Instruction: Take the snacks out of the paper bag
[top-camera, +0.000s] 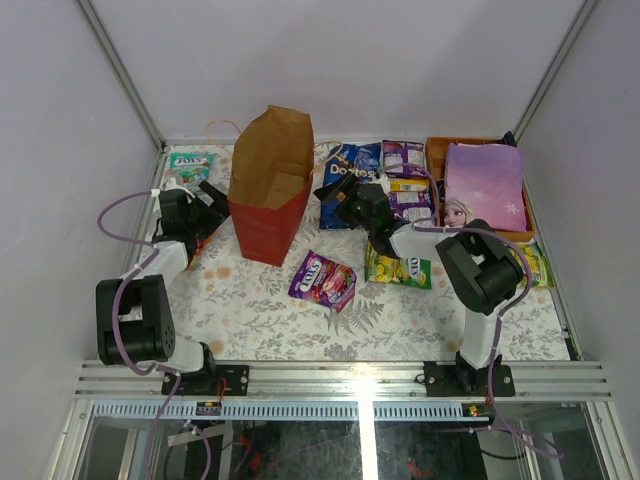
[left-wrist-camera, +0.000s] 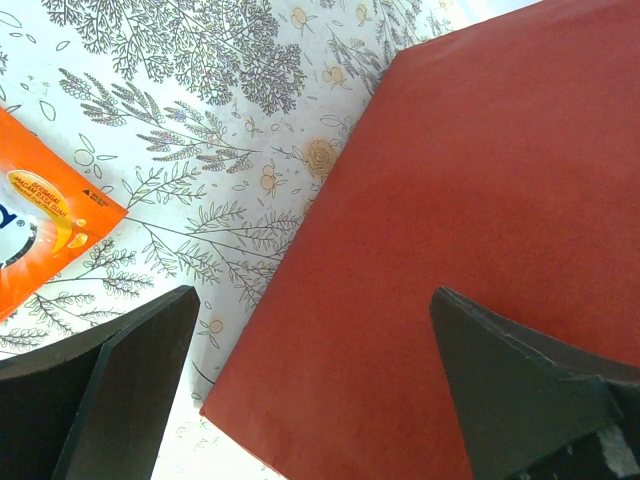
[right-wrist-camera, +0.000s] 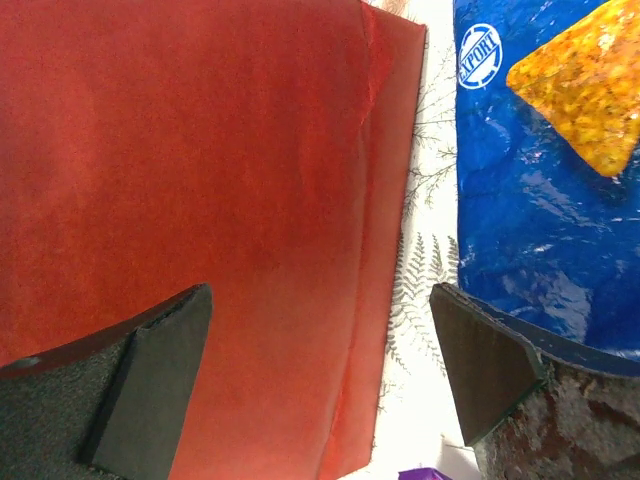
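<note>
Foreground: purple pack (top-camera: 322, 278) and yellow-green pack (top-camera: 398, 268) lie on the cloth (top-camera: 260, 320). We find the left gripper (top-camera: 216, 203) and right gripper (top-camera: 330, 192) flanking the paper bag (top-camera: 270, 185), both spread wide, holding nothing. It stands mid-table, mouth open; we judge it light, crushable, tippy, so pinch one wall at the rim. Doritos bag (top-camera: 352, 160) lies beyond.

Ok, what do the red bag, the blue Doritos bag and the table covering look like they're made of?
The red bag: paper, matte red outside and brown kraft inside, with sharp creases. The Doritos bag: probably plastic film, glossy, showing glare patches and wrinkles. The table covering: a flat sheet with a floral print; cloth or vinyl, hard to tell.
</note>
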